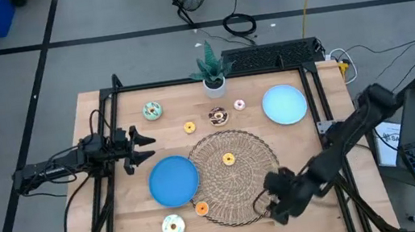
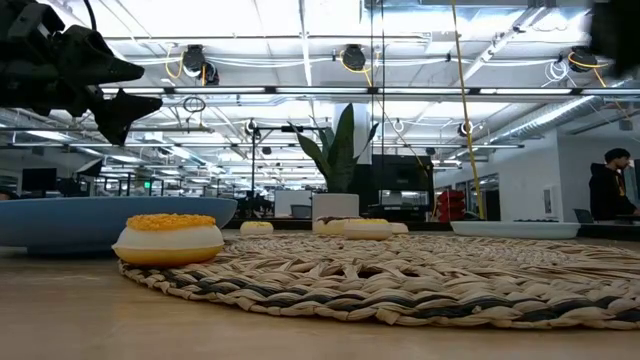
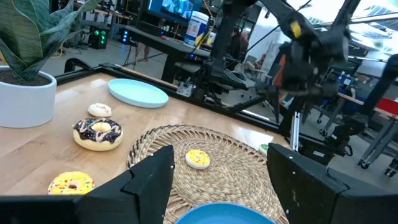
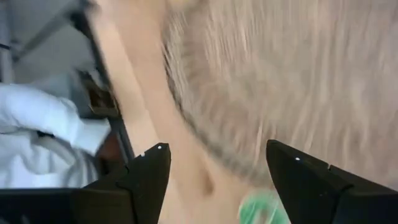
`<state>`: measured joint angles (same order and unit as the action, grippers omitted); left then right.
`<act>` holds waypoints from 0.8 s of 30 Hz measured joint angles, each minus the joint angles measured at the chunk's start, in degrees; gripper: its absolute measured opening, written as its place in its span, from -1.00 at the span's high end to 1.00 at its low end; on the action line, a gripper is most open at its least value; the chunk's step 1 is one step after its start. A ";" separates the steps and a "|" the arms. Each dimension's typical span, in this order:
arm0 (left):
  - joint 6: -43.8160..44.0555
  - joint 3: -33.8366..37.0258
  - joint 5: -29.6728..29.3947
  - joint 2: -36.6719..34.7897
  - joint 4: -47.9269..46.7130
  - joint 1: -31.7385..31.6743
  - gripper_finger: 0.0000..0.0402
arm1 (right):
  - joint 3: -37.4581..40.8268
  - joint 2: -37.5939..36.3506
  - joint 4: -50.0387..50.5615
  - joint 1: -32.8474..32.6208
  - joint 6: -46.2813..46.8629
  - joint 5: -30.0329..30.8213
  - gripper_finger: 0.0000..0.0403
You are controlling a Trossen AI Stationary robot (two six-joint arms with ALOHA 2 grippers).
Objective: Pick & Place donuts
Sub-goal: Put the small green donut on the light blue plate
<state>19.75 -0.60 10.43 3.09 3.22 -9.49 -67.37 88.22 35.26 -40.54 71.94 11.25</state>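
Task barely begun, by look of it: both blue plates bare, dark blue plate and pale one. Donuts loose on worktop around wicker mat; yellow one at mat's centre. Left gripper left of mat, fingers released, empty. Right gripper over mat's near-right edge, fingers released, empty.

Two dark, jointed robot arms, matte black housings, left arm slender with thin black cables, right arm bulkier, each ended by a two-finger black gripper, angular fingers.

Overhead and table-level views share the mat.
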 joint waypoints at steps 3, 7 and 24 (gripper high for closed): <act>0.00 0.00 -0.01 0.00 0.00 -0.01 -0.27 | -0.83 4.69 4.30 -0.30 10.37 -10.21 -0.25; 0.00 0.00 -0.01 0.00 -0.01 -0.01 -0.27 | -0.83 9.72 12.08 -0.26 17.77 -18.62 -0.25; 0.00 -0.02 -0.01 0.00 0.00 -0.01 -0.27 | -0.44 13.60 8.58 -0.19 15.94 -14.04 -0.25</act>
<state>19.75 -0.62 10.42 3.09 3.22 -9.50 -67.81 101.82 43.84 -40.73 87.88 -2.80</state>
